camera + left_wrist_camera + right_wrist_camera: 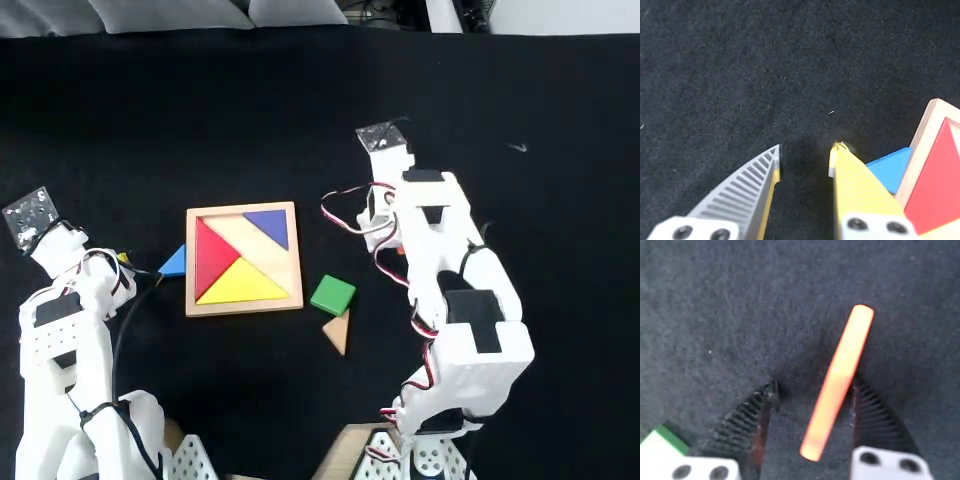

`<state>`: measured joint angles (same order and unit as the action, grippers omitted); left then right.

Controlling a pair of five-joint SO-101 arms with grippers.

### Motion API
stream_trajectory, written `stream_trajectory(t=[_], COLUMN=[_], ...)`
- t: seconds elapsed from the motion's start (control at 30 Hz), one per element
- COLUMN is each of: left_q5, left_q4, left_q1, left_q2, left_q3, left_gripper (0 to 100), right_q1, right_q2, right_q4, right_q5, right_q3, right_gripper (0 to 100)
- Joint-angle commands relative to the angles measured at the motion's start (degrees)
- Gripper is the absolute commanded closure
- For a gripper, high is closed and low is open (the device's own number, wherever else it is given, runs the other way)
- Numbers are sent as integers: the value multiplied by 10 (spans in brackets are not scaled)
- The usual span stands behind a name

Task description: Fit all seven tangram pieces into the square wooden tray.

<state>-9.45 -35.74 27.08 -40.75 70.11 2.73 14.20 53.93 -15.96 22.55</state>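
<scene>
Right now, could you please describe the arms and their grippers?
The left arm and right arm are white with black motors; the right trails red and white wires. The left gripper has one grey, one yellow ribbed finger; the right gripper has black ones.

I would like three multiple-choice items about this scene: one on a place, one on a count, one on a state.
1. In the high view, the green square lies, relative to the tray: A inside; B right; C left.
2. Coloured pieces inside the tray: A two; B three; C five.
3. The jaws of the left gripper are: A open, empty; B shut on a piece; C shut, empty.
Key: 1 B, it lies outside, beside the tan triangle. 2 B, red triangle, yellow triangle, blue triangle. 3 A, bare cloth shows between them.
</scene>
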Motion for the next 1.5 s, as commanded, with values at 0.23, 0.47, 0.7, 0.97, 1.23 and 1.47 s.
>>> stream_trajectory(t=[0.23, 0.47, 0.7, 0.97, 1.23, 1.47], left_q5=[2, 2, 2, 2, 2, 2], left_q4=[10, 10, 10, 10, 10, 10], left_q1=[-1, -1, 0, 0, -1, -1], left_q2=[-11, -11, -11, -11, -11, -11], left_q3=[6, 6, 6, 6, 6, 6], left_gripper=[830, 830, 830, 830, 830, 830], right_q1=[-58, -59, 16, -11, -1, 25], right_q2=[-39, -48, -100, 0, 33, 32], right_q4=[-19, -13, 11, -14, 21, 42], right_q5=[-4, -7, -176, -246, -265, -205], right_q3=[-29, -41, -40, -92, -90, -89], right_gripper=[784, 783, 783, 786, 809, 981])
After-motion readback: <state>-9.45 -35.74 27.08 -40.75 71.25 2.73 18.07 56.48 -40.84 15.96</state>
